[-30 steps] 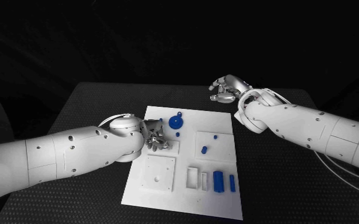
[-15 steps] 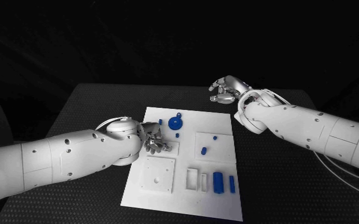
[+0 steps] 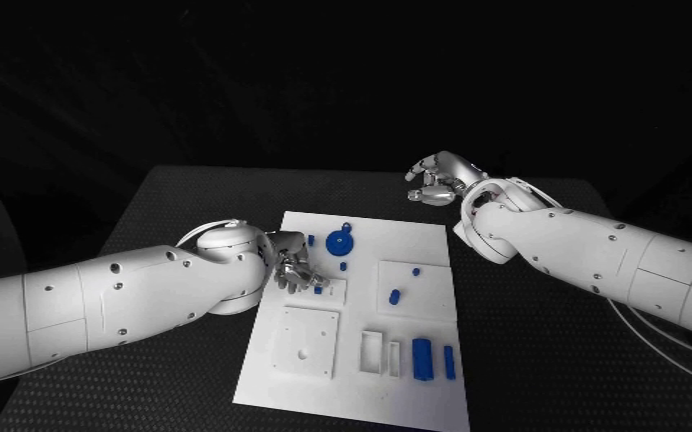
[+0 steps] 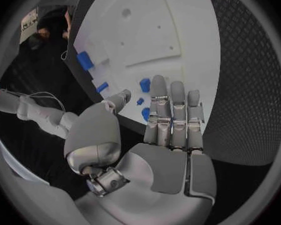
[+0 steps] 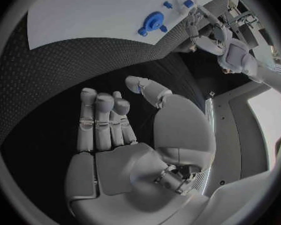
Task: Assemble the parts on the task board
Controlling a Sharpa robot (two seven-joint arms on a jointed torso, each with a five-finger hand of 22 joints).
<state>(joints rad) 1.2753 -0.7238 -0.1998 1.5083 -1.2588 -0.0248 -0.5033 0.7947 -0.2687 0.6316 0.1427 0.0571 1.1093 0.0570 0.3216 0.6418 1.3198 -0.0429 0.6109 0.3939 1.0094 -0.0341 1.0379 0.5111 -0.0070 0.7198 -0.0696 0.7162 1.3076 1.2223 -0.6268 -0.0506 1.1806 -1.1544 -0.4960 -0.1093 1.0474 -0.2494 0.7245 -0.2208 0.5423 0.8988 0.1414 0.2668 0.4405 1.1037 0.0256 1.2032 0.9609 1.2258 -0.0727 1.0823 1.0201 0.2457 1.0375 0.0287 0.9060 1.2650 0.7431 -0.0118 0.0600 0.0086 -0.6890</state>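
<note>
Counter: a black counter with a woven texture carries the white task board, which lies in the middle before the robot.

Task board: a flat white plate bearing several raised white square plates and narrow slots. A square plate with small holes sits at its near left part, another square plate at its right edge.

Parts: a round blue gear-like disc stands near the board's far edge; the right wrist view shows it too. A small blue peg and a smaller blue stud sit on the right square plate. A larger blue block and a thin blue bar lie at the board's near right part, beside two white slot frames.

Left hand: the left hand hangs over the board's left part, just beside the gear-like disc, fingers pointing down toward the plate. In the left wrist view its fingers lie straight and side by side, the thumb apart, with nothing between them; small blue parts lie on the board just past the fingertips.

Right hand: the right hand is raised over the bare counter beyond the board's far right corner, well apart from the parts. Its fingers are loosely bent, the thumb set apart, and it carries nothing.
</note>
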